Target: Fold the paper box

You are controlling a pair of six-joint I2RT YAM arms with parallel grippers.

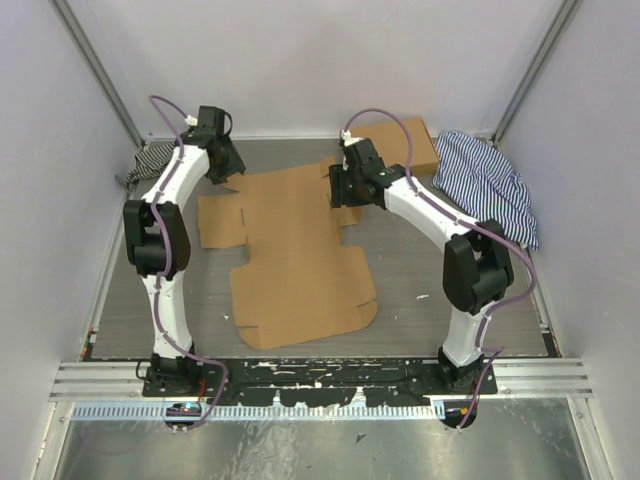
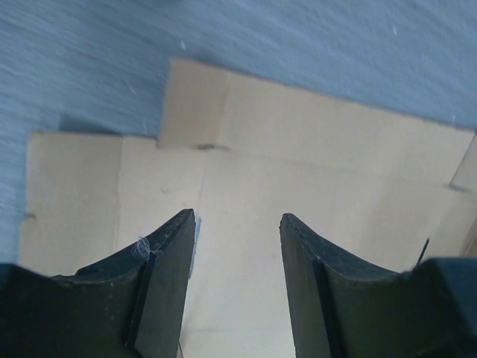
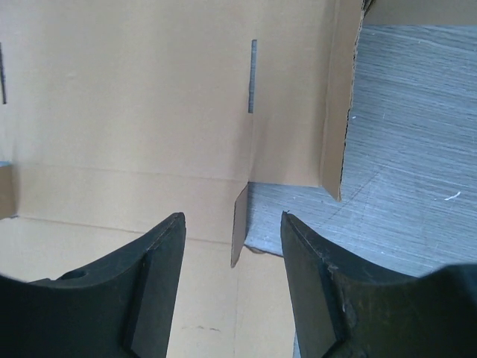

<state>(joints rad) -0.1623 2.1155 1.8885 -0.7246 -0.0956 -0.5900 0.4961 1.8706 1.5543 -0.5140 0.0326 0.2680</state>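
Currently the paper box [image 1: 300, 250] is seen unfolded, lying flat on the middle of the table [image 1: 420, 270] as a plain brown die-cut sheet. Creases, side flaps and narrow slits are shown in the wrist views. Its panel with rounded corners is turned toward the arm bases.

The left fingers [image 2: 173, 250] are held moderately apart above the sheet's far left part, with nothing gripped between them; the cardboard is not touched. The right fingers [image 3: 160, 257] are likewise spread, with nothing between them, over the sheet's far right edge. There a small tab [image 3: 238, 224] is seen raised beside a notch, and a slit [image 3: 252, 74] is cut in the panel beyond it.

Behind the right arm a second, formed cardboard box [image 1: 405, 145] is set at the back of the table, just beside a blue-striped cloth [image 1: 490, 185]. Another striped cloth [image 1: 148, 160] is bunched at the far left corner.
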